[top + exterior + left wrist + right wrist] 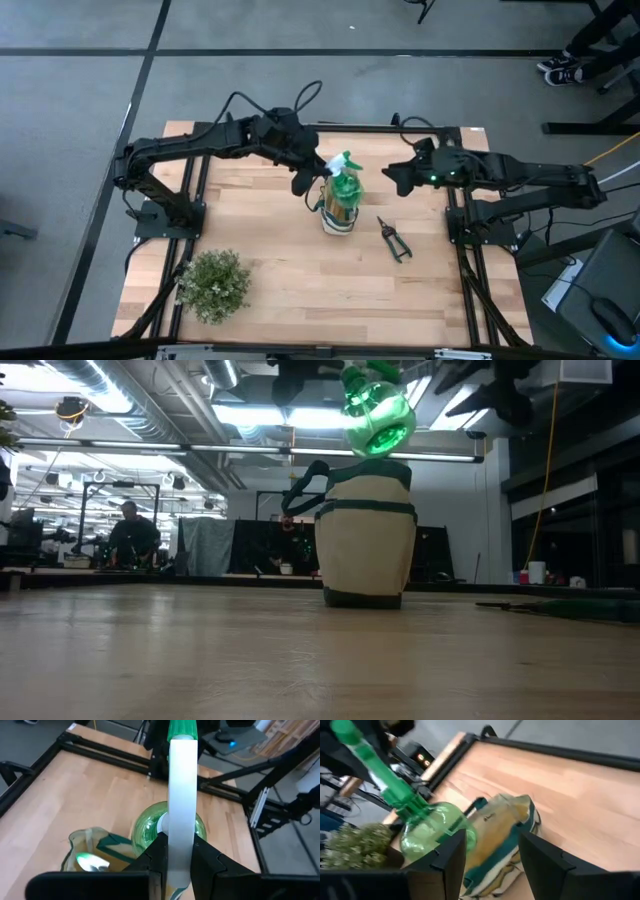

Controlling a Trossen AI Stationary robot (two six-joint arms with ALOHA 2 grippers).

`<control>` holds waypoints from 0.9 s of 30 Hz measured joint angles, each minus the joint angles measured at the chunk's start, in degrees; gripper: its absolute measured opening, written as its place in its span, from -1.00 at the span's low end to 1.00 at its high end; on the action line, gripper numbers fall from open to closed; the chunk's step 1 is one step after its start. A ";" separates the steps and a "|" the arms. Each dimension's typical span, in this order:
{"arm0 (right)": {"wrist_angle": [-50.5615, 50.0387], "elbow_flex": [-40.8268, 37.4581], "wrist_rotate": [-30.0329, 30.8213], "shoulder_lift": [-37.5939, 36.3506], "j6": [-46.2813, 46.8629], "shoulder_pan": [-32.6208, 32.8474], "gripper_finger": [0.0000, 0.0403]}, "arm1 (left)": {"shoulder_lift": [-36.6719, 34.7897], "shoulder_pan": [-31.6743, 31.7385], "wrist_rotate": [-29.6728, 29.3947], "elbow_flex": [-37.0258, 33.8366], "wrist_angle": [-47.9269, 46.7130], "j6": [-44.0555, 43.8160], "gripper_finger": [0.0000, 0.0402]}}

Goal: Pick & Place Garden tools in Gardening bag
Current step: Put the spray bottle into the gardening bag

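The near part of the surface (300, 300) is bare wood except for the plant (213, 284), which sits close to the near left corner. Toward the middle, the bag (338, 216) stands upright, with open wood on every side of it. The shears (394, 240) lie flat to its right, apart from it and short of the right edge. Directly over the bag's open mouth hangs the bottle (345, 184), tilted, its round green body just above the rim in the low view and not touching it. The left gripper (177, 862) is closed on the bottle's white trigger, holding it from the left. The right gripper (395, 178) hovers to the right of the bottle, level with it, its fingers (447, 857) spread apart with nothing between them and a clear gap to the bottle. Beyond the bag the far strip of wood is bare up to the dark frame rail (360, 127).
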 joint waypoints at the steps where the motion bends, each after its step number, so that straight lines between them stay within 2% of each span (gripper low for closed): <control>1: -0.23 0.00 -0.01 0.61 0.01 0.00 -0.10 | 0.00 -0.23 -0.63 0.00 -0.46 0.37 -0.78; 10: -1.89 0.00 -0.11 5.09 -0.54 0.04 -0.10 | 2.59 -1.68 -3.58 -0.09 -2.40 -1.18 -0.77; 17: -2.66 0.00 -4.45 6.98 0.82 0.07 -0.10 | 3.26 -1.57 -5.15 -0.09 -4.98 -3.74 -0.77; 21: -2.80 -0.02 -4.97 7.23 1.63 0.09 -0.10 | 3.26 -0.68 -6.52 -0.09 -6.13 -3.72 -0.77; 27: -2.77 -0.02 -4.95 7.27 2.11 0.09 -0.10 | 5.12 -0.26 -11.22 -0.09 -6.29 -1.64 -0.76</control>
